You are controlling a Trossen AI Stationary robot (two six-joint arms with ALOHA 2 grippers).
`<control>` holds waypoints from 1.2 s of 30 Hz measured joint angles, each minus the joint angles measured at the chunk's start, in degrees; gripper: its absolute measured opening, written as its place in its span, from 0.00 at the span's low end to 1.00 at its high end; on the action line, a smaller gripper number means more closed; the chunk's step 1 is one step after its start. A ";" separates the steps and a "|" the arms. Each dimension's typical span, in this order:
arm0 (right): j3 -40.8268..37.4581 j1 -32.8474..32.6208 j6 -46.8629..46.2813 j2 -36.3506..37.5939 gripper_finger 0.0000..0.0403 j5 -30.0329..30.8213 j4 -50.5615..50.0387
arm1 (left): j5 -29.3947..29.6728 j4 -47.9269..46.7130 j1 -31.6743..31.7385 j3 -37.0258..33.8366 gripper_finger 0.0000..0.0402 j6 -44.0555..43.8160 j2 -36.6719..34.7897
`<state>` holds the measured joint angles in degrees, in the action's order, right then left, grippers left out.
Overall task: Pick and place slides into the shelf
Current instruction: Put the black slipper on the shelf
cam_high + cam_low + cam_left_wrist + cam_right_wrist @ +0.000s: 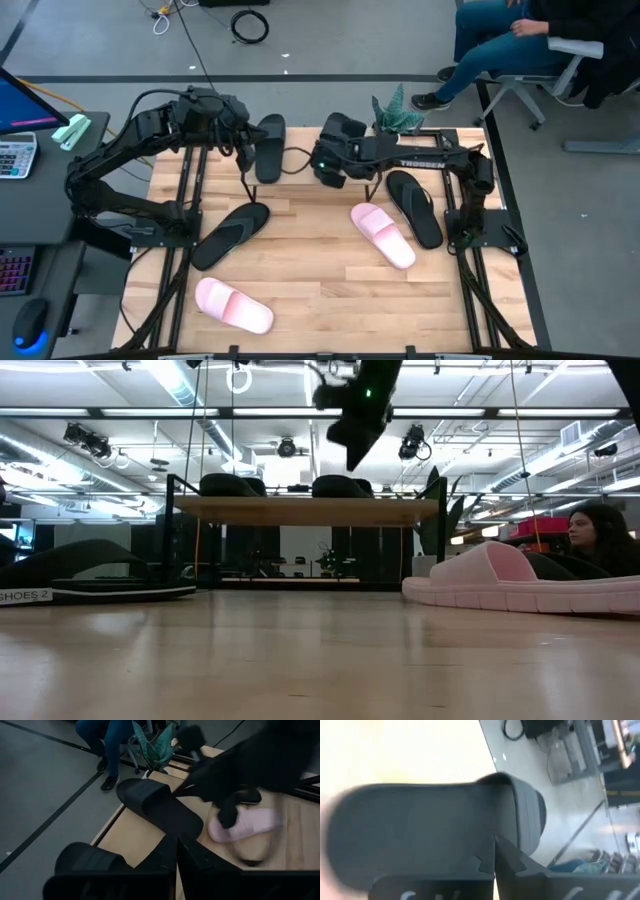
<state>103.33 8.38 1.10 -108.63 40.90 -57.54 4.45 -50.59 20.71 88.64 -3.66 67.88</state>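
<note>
Two black wide-strap slides lie soles down on the shelf (310, 510) at the table's far edge. One black slide (270, 145) is beside my left gripper (245, 155), which is shut and raised to its left. In the left wrist view this slide (90, 860) shows past the shut fingers. The other black slide (342, 130) lies under my right gripper (328, 172), which is shut and hangs just above it (350, 460). The right wrist view looks down on that slide (430, 825). On the table lie two pink slides (232, 305) (382, 235) and two black flip-flops (230, 232) (415, 205).
A potted plant (398, 112) stands at the shelf's right end. A person sits on a chair (510, 40) beyond the far right corner and shows in the low view (600, 540). A desk with a calculator (15, 155) is off the table's left. Bare wood (320, 290) lies between the sandals.
</note>
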 joint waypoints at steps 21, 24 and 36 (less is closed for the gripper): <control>0.00 10.50 -19.19 2.62 0.00 -13.23 -9.89 | 0.00 1.45 -0.02 0.00 0.03 -10.26 0.00; 0.01 11.53 -19.80 1.66 0.00 -13.65 -10.63 | 0.02 1.43 0.00 0.00 0.05 -10.21 0.00; 0.00 14.46 -17.44 -3.02 0.00 -15.95 -3.06 | 0.04 2.84 0.00 0.00 0.03 -7.67 0.00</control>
<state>103.33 22.84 -16.34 -111.66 24.95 -60.60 4.49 -47.75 20.71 88.64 -11.33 67.88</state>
